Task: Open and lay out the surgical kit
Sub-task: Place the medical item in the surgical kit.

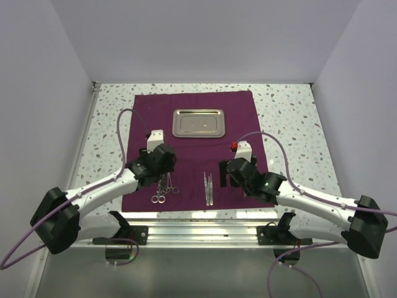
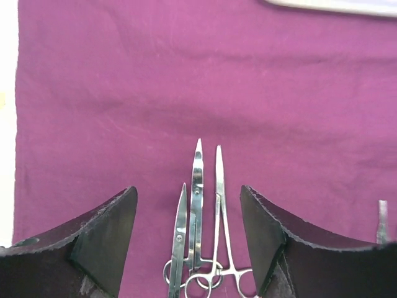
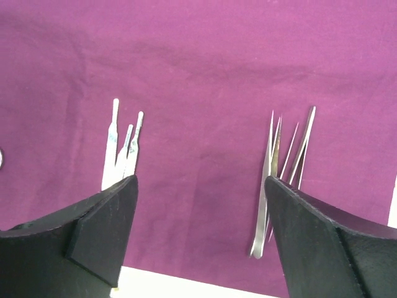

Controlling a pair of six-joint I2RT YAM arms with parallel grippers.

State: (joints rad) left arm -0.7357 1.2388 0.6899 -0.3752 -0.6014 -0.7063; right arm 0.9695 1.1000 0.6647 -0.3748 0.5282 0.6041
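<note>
The dark purple cloth wrap (image 1: 139, 118) lies spread flat on the table. The shiny steel tray (image 1: 198, 122) stands on its far middle; its edge shows in the left wrist view (image 2: 335, 5). My left gripper (image 1: 162, 171) is open and empty, low over three ring-handled scissors and forceps (image 2: 198, 223) that lie side by side between its fingers (image 2: 105, 236). My right gripper (image 1: 231, 174) is open and empty over bare cloth (image 3: 198, 93). Flat silver handles (image 3: 121, 146) lie to its left, thin tweezers (image 3: 279, 167) to its right.
The flat handles also show in the top view (image 1: 208, 186), between the two grippers. The cloth's near edge and the pale table (image 3: 186, 282) are just below my right gripper. Speckled table (image 1: 291, 124) borders the cloth, with white walls around.
</note>
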